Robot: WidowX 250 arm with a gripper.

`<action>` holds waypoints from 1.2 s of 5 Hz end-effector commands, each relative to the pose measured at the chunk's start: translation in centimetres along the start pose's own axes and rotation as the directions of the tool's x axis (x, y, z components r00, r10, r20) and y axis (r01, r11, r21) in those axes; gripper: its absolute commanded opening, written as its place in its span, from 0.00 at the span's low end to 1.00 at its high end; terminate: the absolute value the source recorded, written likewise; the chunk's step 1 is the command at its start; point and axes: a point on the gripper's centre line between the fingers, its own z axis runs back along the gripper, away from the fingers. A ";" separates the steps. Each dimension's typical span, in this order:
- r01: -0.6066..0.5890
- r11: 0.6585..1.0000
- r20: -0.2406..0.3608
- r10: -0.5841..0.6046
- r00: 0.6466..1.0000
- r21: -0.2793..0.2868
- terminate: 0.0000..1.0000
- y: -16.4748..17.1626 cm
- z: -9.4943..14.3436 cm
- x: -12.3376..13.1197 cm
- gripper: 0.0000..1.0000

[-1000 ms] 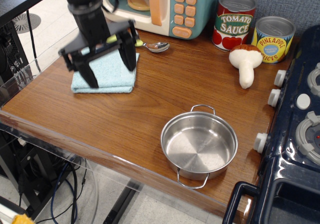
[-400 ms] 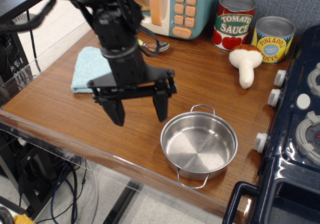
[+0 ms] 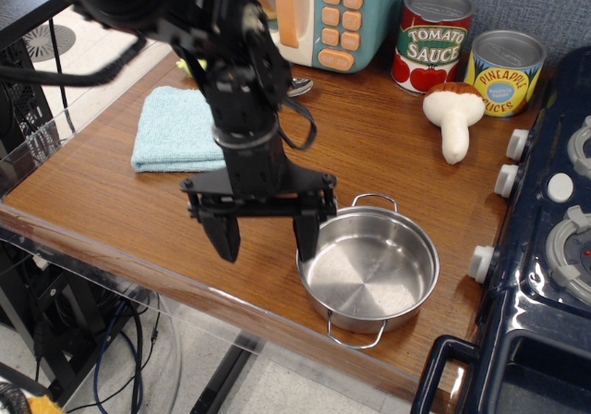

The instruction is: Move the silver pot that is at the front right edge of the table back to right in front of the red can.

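Note:
The silver pot [image 3: 369, 268] sits empty near the front right edge of the wooden table [image 3: 120, 211], with one wire handle at the back and one at the front. The red Tomato Sauce can [image 3: 434, 40] stands at the back right, well behind the pot. My black gripper [image 3: 265, 237] is open and empty, fingers pointing down. One finger [image 3: 307, 237] is at the pot's left rim and the other hangs over bare wood.
A yellow Pineapple Slices can [image 3: 504, 72] stands right of the red can, with a toy mushroom [image 3: 453, 116] in front of both. A light blue cloth [image 3: 177, 129] lies at the left, a toy microwave [image 3: 319, 12] and spoon [image 3: 297, 86] at the back, a dark blue toy stove [image 3: 545, 248] at the right.
My gripper has travelled from over the blue cloth forward and right to the pot's left rim, and has come lower. It stayed open. The pot has not moved.

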 end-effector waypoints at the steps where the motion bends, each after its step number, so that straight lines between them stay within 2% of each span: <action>1: 0.140 0.987 0.020 -0.142 0.990 0.074 0.00 -0.6 -0.9 -0.7 1.00; 2: 0.157 0.985 0.031 -0.159 0.987 0.071 0.00 -0.5 -0.7 -1.2 0.00; 4: 0.165 0.985 0.038 -0.167 0.985 0.048 0.00 -0.3 -0.2 -1.6 0.00; 6: 0.099 0.995 0.045 -0.099 0.994 0.003 0.00 0.1 1.4 0.4 0.00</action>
